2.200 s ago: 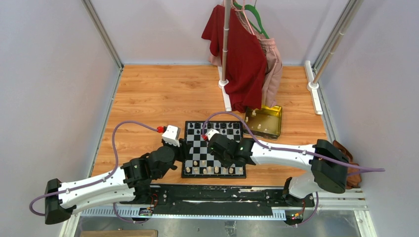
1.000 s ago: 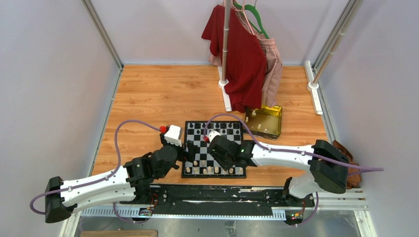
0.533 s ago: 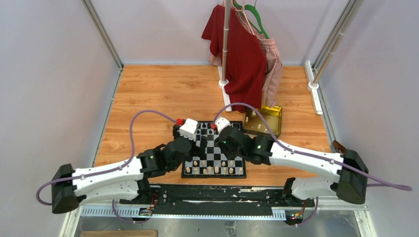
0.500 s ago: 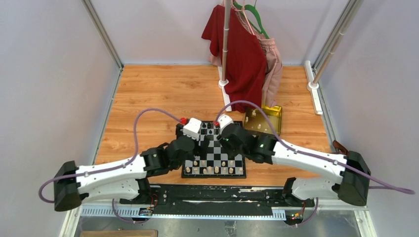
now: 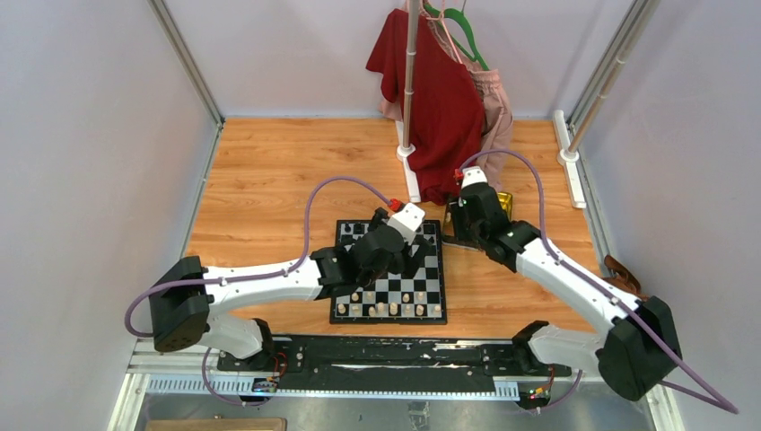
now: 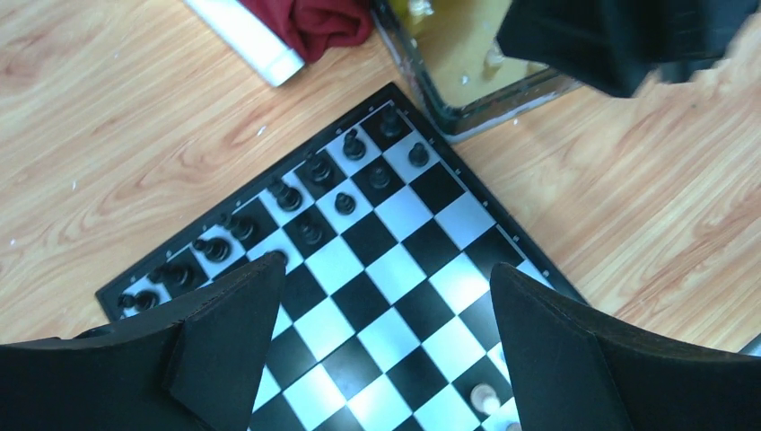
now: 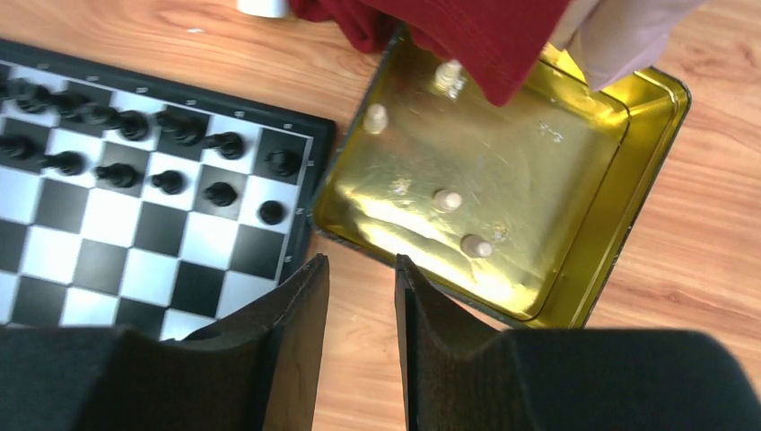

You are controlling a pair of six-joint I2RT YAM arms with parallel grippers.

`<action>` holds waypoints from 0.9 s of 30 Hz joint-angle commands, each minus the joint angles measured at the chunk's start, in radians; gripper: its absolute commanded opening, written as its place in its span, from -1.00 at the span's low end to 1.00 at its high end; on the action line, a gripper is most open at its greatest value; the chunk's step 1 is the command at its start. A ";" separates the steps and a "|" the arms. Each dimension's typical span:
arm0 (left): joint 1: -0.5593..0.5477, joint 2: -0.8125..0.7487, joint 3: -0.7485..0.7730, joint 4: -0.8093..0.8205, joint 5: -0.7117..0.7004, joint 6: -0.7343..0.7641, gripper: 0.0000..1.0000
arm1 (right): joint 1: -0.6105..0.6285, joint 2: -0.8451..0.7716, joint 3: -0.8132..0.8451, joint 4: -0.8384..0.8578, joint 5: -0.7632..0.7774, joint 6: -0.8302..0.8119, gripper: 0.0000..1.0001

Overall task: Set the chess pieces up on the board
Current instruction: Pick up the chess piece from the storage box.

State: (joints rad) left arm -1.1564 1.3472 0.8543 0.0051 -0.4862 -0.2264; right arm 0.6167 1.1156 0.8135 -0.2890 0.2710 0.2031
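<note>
The board [image 5: 388, 289] lies on the wooden floor, black chess pieces [image 5: 359, 230] along its far rows and pale chess pieces [image 5: 386, 309] along its near rows. My left gripper [image 5: 404, 256] hovers over the board's middle. In the left wrist view this gripper [image 6: 388, 266] is wide open above bare squares, with nothing between its fingers and a pale piece [image 6: 485, 395] near the right finger. My right gripper [image 5: 459, 232] is at the near edge of the gold tin [image 5: 504, 199]. In the right wrist view it [image 7: 361, 262] stands open by a narrow gap, holding nothing. Several pale pieces [image 7: 447, 199] lie in the tin [image 7: 547, 153].
A clothes rack with a red shirt [image 5: 440, 108] hangs just behind the tin, and its hem [image 7: 449, 36] drapes over the tin's far side. The rack's white base [image 5: 408, 153] and a white post foot [image 5: 567, 154] stand on the floor. Walls close in on both sides.
The left arm has swung right and forward, its gripper now over the board's middle. The right arm has left the board and reached back right to the gold tin.
</note>
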 commanded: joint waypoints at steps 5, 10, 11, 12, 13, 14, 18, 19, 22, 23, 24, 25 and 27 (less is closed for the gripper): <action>-0.005 0.068 0.077 0.076 0.057 0.038 0.81 | -0.176 0.169 -0.029 0.177 -0.140 -0.092 -0.30; -0.001 0.067 0.075 0.088 0.068 0.042 0.82 | -0.221 0.272 -0.017 0.261 -0.205 -0.163 -0.31; 0.001 0.067 0.074 0.092 0.074 0.041 0.82 | -0.228 0.292 -0.013 0.274 -0.208 -0.171 -0.31; 0.004 0.067 0.074 0.094 0.081 0.039 0.82 | -0.236 0.311 -0.010 0.280 -0.222 -0.182 -0.31; 0.006 0.065 0.073 0.097 0.087 0.036 0.82 | -0.242 0.332 -0.009 0.313 -0.231 -0.191 -0.31; 0.009 0.063 0.072 0.099 0.093 0.033 0.82 | -0.248 0.351 -0.004 0.324 -0.240 -0.196 -0.31; 0.021 0.054 0.068 0.105 0.112 0.024 0.82 | -0.276 0.400 0.005 0.373 -0.314 -0.199 -0.31; 0.024 0.051 0.066 0.107 0.116 0.022 0.82 | -0.280 0.406 0.006 0.384 -0.319 -0.199 -0.31; 0.032 0.045 0.061 0.110 0.129 0.015 0.82 | -0.285 0.432 0.033 0.382 -0.331 -0.212 -0.31; 0.034 0.042 0.059 0.112 0.133 0.014 0.82 | -0.285 0.443 0.043 0.378 -0.335 -0.226 -0.31; 0.036 0.041 0.059 0.114 0.139 0.011 0.82 | -0.285 0.455 0.050 0.376 -0.343 -0.228 -0.31; 0.039 0.042 0.059 0.117 0.145 0.009 0.82 | -0.285 0.464 0.057 0.378 -0.350 -0.229 -0.31; 0.041 0.043 0.062 0.120 0.153 0.006 0.82 | -0.285 0.484 0.067 0.381 -0.363 -0.228 -0.31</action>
State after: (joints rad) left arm -1.1252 1.4147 0.9043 0.0826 -0.3618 -0.2092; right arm 0.3454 1.5677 0.8379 0.0601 -0.0441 0.0048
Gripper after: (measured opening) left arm 0.910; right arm 0.346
